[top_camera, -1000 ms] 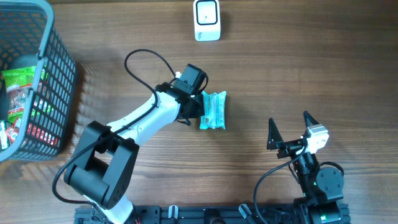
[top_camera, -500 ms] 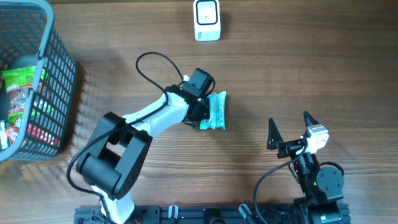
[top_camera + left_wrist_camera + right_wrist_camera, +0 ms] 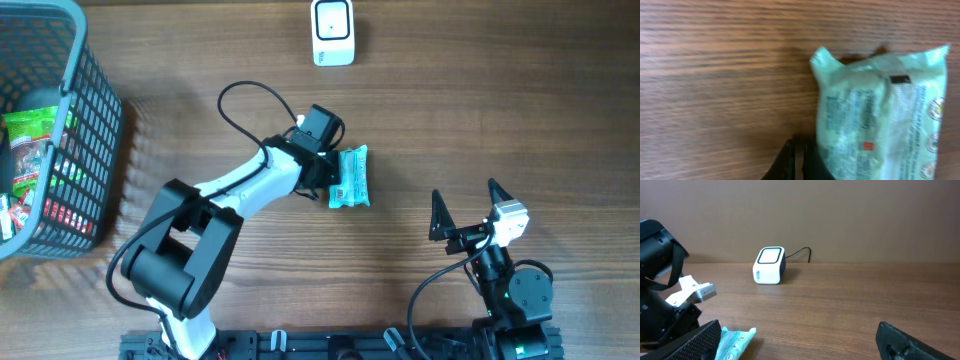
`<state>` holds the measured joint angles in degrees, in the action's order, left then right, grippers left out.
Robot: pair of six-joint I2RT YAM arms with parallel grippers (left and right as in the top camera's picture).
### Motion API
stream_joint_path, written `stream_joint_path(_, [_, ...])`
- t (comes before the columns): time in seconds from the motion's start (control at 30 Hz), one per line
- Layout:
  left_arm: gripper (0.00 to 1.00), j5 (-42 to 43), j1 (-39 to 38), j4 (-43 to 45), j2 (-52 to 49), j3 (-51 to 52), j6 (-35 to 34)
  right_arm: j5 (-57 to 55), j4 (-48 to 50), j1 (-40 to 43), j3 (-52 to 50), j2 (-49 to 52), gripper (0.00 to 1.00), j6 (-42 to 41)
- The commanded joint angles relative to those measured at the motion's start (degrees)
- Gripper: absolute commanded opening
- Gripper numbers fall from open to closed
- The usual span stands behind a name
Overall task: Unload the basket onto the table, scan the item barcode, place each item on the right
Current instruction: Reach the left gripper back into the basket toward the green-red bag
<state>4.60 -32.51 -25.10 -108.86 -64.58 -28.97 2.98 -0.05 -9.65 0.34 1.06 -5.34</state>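
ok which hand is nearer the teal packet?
Left. The left hand is shut beside the teal packet, at its left in the overhead view; the right hand sits open, apart, to its lower right.

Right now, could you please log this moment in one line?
left gripper: shut at packet edge | right gripper: open, empty | scanner: not reached

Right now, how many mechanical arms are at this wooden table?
2. The white-and-black left arm reaches mid-table, left gripper shut at the edge of a teal plastic packet. The black right arm sits at the front of the wooden table, right gripper open and empty. None seems hidden.
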Motion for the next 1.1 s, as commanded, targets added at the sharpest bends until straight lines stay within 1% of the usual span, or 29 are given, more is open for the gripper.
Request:
stream_joint_path(0.0, [0.05,-1.07,4.02,-4.35,4.50,-3.45,3.48,0.48,0.15,0.24,-0.04,-0.04,1.00,-0.83])
stream_joint_path(0.03, [0.05,-2.56,5.14,-6.12,6.23,-4.94,3.54,0.48,0.15,0.24,-0.04,-0.04,1.00,-0.83])
stream_joint_path(0.1, [0.10,-6.08,8.70,-10.14,11.26,-9.14,4.83,0.46,0.15,0.24,-0.04,-0.04,1.00,-0.83])
stream_joint_path(0.17, [0.14,-7.52,12.02,-12.52,15.06,-12.59,4.85,0.48,0.15,0.24,-0.04,-0.04,1.00,-0.83])
stream_joint_path(0.2, [0.30,-7.56,15.13,-13.38,17.94,-14.97,5.07,0.48,0.15,0.24,-0.04,-0.04,1.00,-0.83])
stream_joint_path(0.23, [0.68,-7.54,17.99,-13.33,20.24,-16.46,5.01,0.46,0.15,0.24,-0.04,-0.04,1.00,-0.83])
stream_joint_path(0.27, [0.85,-7.56,20.96,-13.00,22.49,-17.49,5.01,0.46,0.15,0.24,-0.04,-0.04,1.00,-0.81])
stream_joint_path(0.3, [0.95,-7.54,23.67,-12.48,24.30,-18.16,5.03,0.46,0.15,0.24,-0.04,-0.04,1.00,-0.83])
stream_joint_path(0.33, [1.00,-7.52,26.47,-11.76,25.88,-18.56,5.01,0.46,0.15,0.24,-0.04,-0.04,1.00,-0.81])
stream_joint_path(0.37, [1.00,-7.50,30.97,-10.64,28.17,-18.78,5.01,0.48,0.15,0.24,-0.04,-0.04,1.00,-0.83])
stream_joint_path(0.5, [1.00,-7.52,44.44,-8.72,32.50,-18.78,5.05,0.46,0.15,0.24,-0.04,-0.04,0.99,-0.83])
stream_joint_path(0.53, [1.00,-7.48,48.52,-8.50,33.07,-18.75,5.29,0.46,0.15,0.24,-0.04,-0.04,1.00,-0.83])
stream_joint_path(0.67, [1.00,-7.39,60.59,-7.85,32.61,-18.75,6.34,0.48,0.13,0.24,-0.04,-0.04,1.00,-0.83])
stream_joint_path(0.7, [1.00,-5.97,63.41,-7.54,32.20,-18.75,7.19,0.46,0.15,0.24,-0.04,-0.04,1.00,-0.83])
stream_joint_path(0.73, [1.00,-2.23,66.05,-7.08,31.52,-18.78,9.42,0.46,0.15,0.24,-0.04,-0.04,1.00,-0.81])
stream_joint_path(0.8, [1.00,3.08,69.75,-7.26,29.97,-19.17,10.19,0.48,0.15,0.24,-0.04,-0.04,1.00,-0.83])
stream_joint_path(0.83, [1.00,5.75,72.35,-7.91,27.65,-20.00,10.19,0.48,0.15,0.24,-0.04,-0.04,1.00,-0.83])
stream_joint_path(0.97, [1.00,5.88,75.56,-13.29,18.51,-23.98,13.75,0.46,0.15,0.24,-0.04,-0.04,1.00,-0.85])
stream_joint_path(1.07, [1.00,5.84,75.78,-14.49,12.81,-24.48,17.27,0.48,0.15,0.24,-0.04,-0.04,1.00,-0.83])
